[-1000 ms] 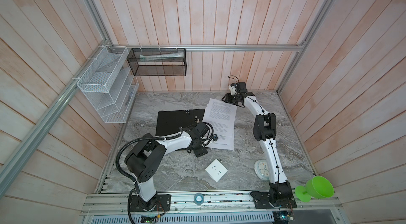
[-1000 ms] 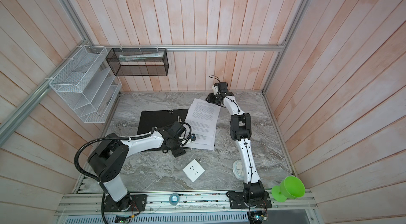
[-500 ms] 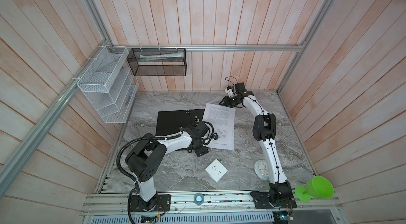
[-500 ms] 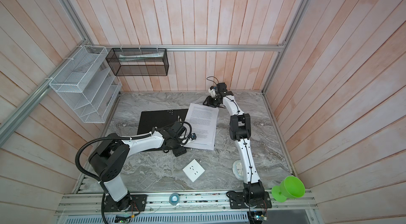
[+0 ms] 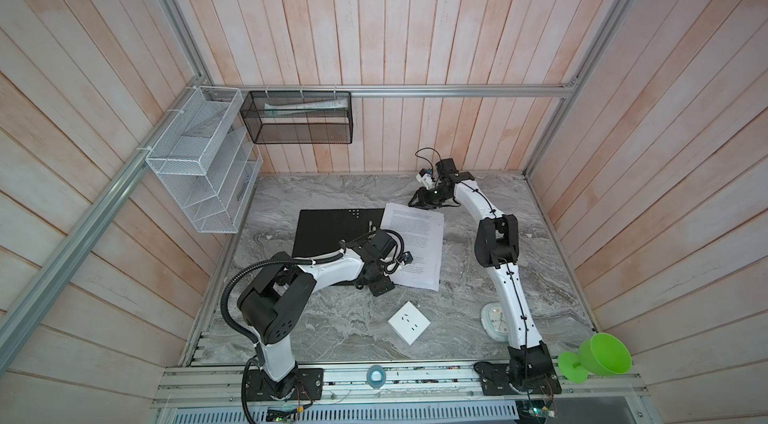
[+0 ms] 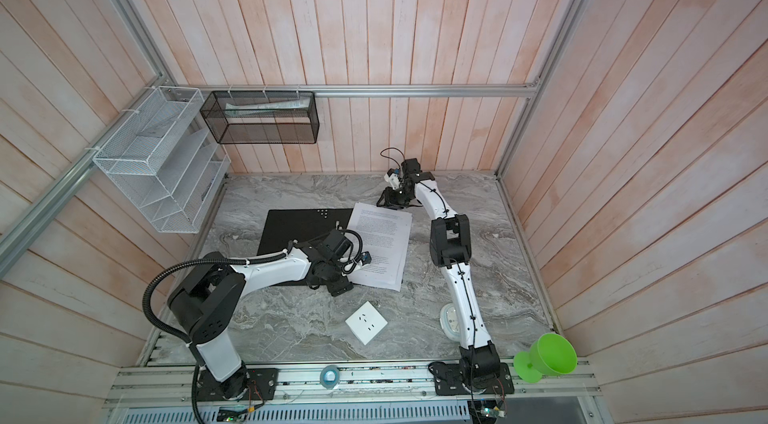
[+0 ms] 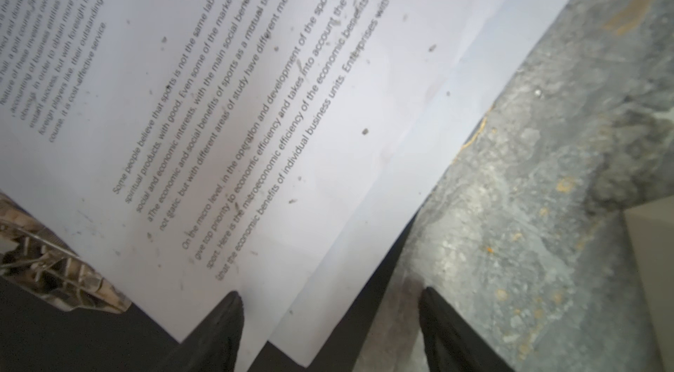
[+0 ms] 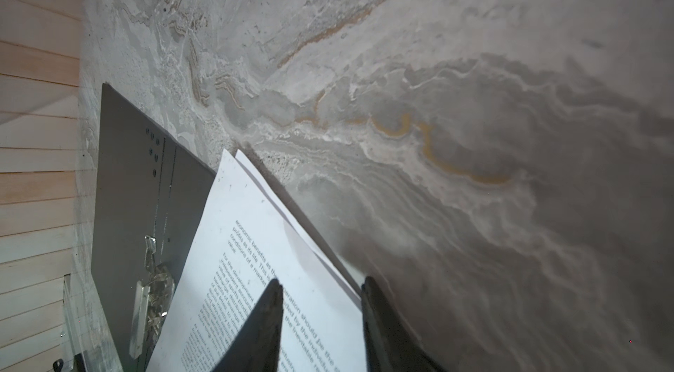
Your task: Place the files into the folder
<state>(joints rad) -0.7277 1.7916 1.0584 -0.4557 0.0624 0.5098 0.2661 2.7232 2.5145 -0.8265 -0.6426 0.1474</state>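
Your papers (image 5: 413, 249) lie half on the open black folder (image 5: 328, 230), half on the tabletop (image 5: 332, 318) beside it; left jaws hang released over the corner on the folder, right jaws parted astride the opposite edge

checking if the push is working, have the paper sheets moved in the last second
Yes. In a top view the paper sheets have slid nearer the white socket plate, which stayed put.
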